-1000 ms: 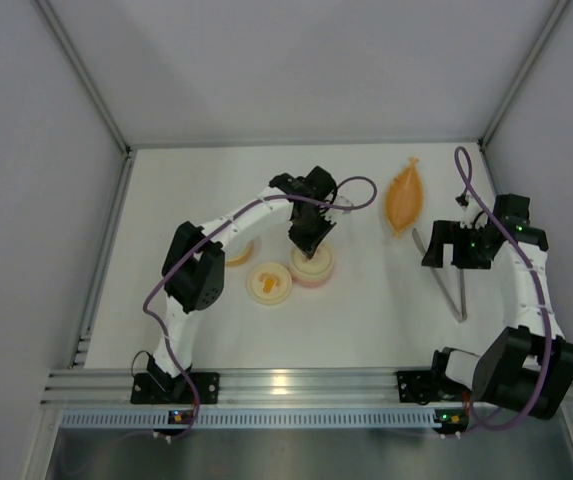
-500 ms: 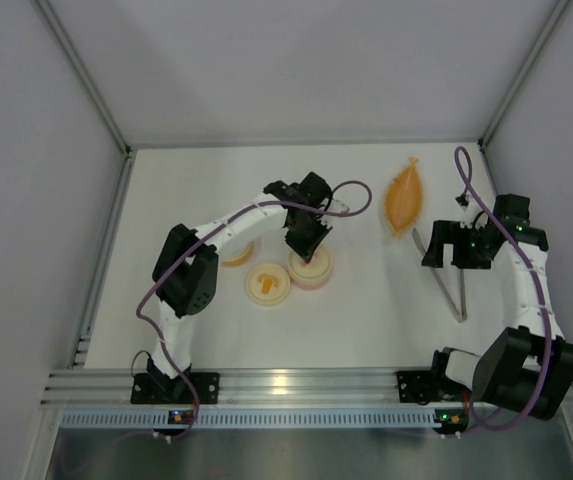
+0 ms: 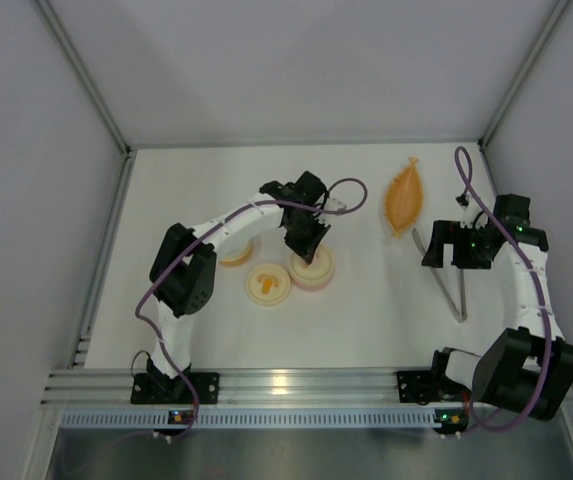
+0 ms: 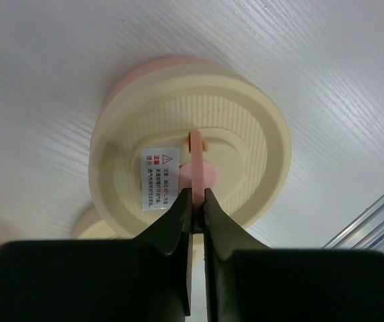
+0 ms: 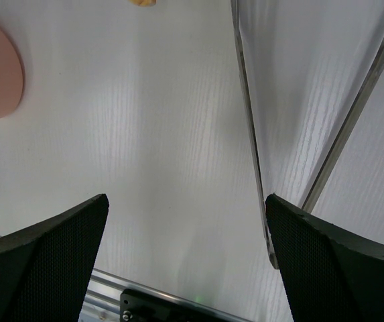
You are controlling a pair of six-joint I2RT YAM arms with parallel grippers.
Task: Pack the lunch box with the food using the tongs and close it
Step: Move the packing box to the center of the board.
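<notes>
The lunch box [image 3: 312,268] is a round pink tub with a ribbed cream lid [image 4: 245,127], standing mid-table. My left gripper [image 3: 305,238] hangs over it and is shut on the lid's pink handle [image 4: 198,171], which sits pinched between the black fingertips [image 4: 181,215]. A small orange piece of food [image 3: 270,281] lies in a round cream tray [image 3: 268,296] just left of the box. The silver tongs [image 3: 458,300] lie flat on the table at the right. My right gripper [image 3: 454,246] hovers over them, open and empty, with the tongs [image 5: 250,134] beside its right finger [image 5: 339,261].
An orange leaf-shaped dish [image 3: 403,198] lies behind the tongs. Another yellow-orange round piece [image 3: 236,258] is partly hidden under my left forearm. Aluminium frame rails [image 3: 266,385] run along the near edge, and white walls enclose the table's other sides.
The left arm's elbow has swung a little to the left and its wrist has shifted slightly, still gripping the lid's handle. The right arm has not moved.
</notes>
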